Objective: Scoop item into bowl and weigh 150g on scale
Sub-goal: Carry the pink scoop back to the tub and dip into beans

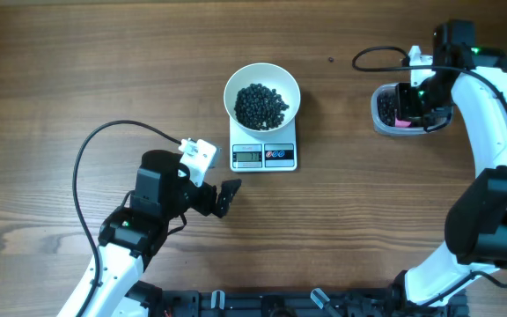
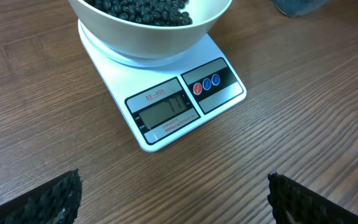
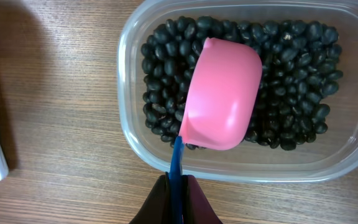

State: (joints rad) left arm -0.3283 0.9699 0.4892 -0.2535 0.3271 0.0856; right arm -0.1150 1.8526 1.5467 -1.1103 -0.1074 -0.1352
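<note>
The right claw (image 3: 178,191) is gripping the blue handle (image 3: 176,158) of the pink scoop (image 3: 222,93), its jaws pressed together on the handle. The scoop's cup is lying among the beans (image 3: 291,74) inside the clear tub (image 3: 127,124), which is standing at the far right of the desk (image 1: 77,70). The cup is showing its back, not its hollow, and no load is showing on it.

The white bowl (image 1: 292,88) is sitting squarely on the scale (image 1: 264,157) at the middle of the desk, and it is already holding a dark heap of the same beans. The scale's display (image 2: 166,111) is facing the near edge, but its digits are not reading clearly enough to report.

The left claw (image 1: 224,198) is waiting with its jaws wide apart and holding nothing. It is sitting just near and left of the scale's front, pointing toward it.

The relation governing the coming move is this: the bowl is lying to the left of the right claw, well apart from it, with bare desk between. The scoop's long axis is running straight out from the claw, handle first and cup beyond. The left claw is nearer the bowl, but the right arm is carrying the tool. In my judgement the coming move is falling to the right arm: loading the cup, then carrying it level and leftward to the bowl's rim. The likely fault is beans spilling on that crossing.
</note>
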